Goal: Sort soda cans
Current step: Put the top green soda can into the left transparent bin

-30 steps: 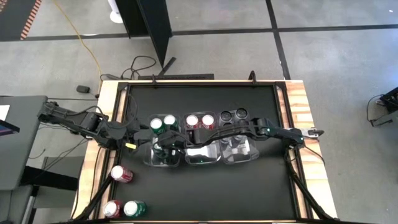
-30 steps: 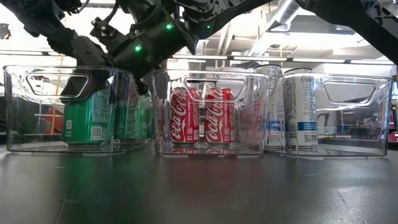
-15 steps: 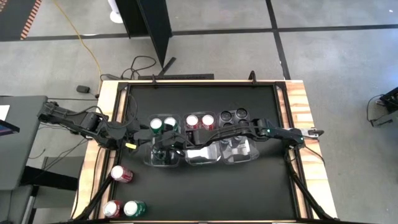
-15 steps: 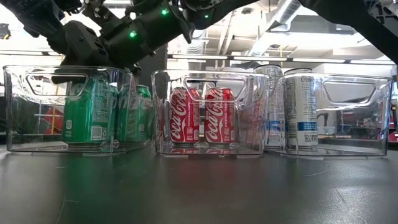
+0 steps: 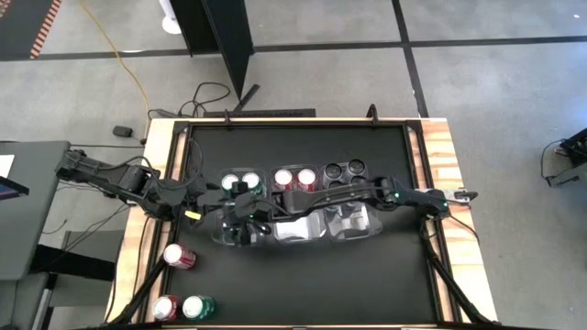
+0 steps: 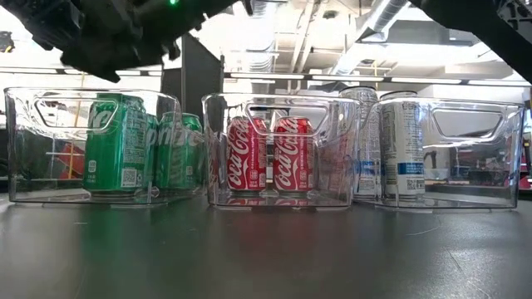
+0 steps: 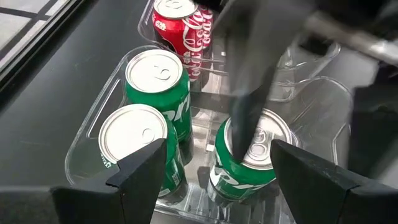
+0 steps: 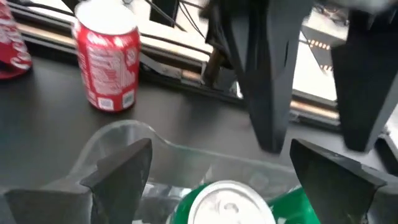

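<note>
Both grippers hover spread above the left tray (image 6: pixel 50 195): right gripper (image 8: pixel 211 168) over a green can (image 8: pixel 227 202), left gripper (image 7: pixel 214 165) beside it. Three green cans (image 6: pixel 116 145) read "Sprite"; two red cans (image 6: pixel 270 154) in the middle tray (image 6: pixel 218 149) read "Coca-Cola".

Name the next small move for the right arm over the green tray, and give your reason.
Probably lift the right gripper straight up and clear of the left tray. Its fingers stand open above the third green can, which stands upright inside beside two others, so it looks released. Loose cans wait near the table's front left. The left gripper hovers close by.
</note>
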Available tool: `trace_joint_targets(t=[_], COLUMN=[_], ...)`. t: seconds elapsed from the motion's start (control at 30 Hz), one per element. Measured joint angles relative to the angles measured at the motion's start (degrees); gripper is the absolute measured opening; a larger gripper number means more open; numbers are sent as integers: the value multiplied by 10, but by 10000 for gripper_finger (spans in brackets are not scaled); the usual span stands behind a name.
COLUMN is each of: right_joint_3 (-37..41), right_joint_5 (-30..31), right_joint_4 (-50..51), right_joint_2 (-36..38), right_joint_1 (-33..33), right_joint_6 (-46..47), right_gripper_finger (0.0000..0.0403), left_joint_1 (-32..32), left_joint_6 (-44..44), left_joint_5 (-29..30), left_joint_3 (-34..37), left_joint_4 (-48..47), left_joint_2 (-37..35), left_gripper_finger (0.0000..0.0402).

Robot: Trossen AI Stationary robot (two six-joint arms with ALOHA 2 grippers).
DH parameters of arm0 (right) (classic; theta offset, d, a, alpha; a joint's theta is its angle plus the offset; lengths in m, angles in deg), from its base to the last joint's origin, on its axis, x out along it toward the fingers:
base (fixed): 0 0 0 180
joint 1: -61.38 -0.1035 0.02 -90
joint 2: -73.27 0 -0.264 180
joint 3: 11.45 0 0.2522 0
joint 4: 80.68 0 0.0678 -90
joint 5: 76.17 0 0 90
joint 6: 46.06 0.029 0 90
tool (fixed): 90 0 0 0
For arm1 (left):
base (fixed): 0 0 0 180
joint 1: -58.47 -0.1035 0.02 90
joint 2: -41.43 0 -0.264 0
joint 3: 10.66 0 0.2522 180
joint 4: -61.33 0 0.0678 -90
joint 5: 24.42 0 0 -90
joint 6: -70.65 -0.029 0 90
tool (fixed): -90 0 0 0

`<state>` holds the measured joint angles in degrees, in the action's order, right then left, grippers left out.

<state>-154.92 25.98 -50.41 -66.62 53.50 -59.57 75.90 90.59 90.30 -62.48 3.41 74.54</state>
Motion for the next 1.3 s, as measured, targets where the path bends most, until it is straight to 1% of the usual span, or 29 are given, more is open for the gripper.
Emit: trace_joint_targets(t=[0.1, 0.2, 0.27, 0.33, 0.4, 0.5, 0.6, 0.73, 0.77, 0.8, 0.83, 1.0, 1.13, 1.3], right_joint_3=[-27, -34, -34, -34, -33, -33, -33, -33, -33, -33, -33, -33, -29, 1], right_joint_5=[0, 3, 15, 35, 55, 63, 69, 93, 97, 100, 103, 106, 102, 53], right_joint_4=[32, 53, 69, 84, 91, 89, 98, 142, 152, 163, 172, 215, 235, 231], right_joint_2=[0, 0, 0, 0, 0, 0, 0, 0, 0, 0, 0, 0, 0, -1], right_joint_1=[-8, -18, -25, -34, -44, -57, -64, -68, -68, -68, -68, -60, -49, -31], right_joint_6=[-6, -10, -14, -18, -26, -37, -48, -47, -44, -43, -42, -31, -23, -6], right_gripper_finger=[395, 390, 376, 352, 316, 250, 173, 60, 35, 19, 11, 21, 11, 4], left_joint_1=[0, 1, 1, 0, 0, 0, 0, 0, 0, 0, 0, 0, 0, 0], left_joint_6=[-2, -3, -4, -6, -6, -11, -10, -10, -10, -10, -10, -9, -10, -10], left_joint_5=[3, 0, -2, 2, 5, 5, 7, 8, 8, 8, 8, 8, 8, 8], left_joint_3=[0, 0, 1, 1, 1, 1, 1, 1, 1, 1, 1, 1, 1, 1], left_joint_4=[0, 0, -2, -2, -2, -2, -2, -2, -2, -2, -2, -2, -2, -2], left_joint_2=[0, 0, 0, 0, 0, 0, 0, 0, 0, 0, 0, 0, 0, 0], left_gripper_finger=[281, 281, 281, 281, 281, 281, 281, 281, 281, 281, 281, 281, 281, 281])
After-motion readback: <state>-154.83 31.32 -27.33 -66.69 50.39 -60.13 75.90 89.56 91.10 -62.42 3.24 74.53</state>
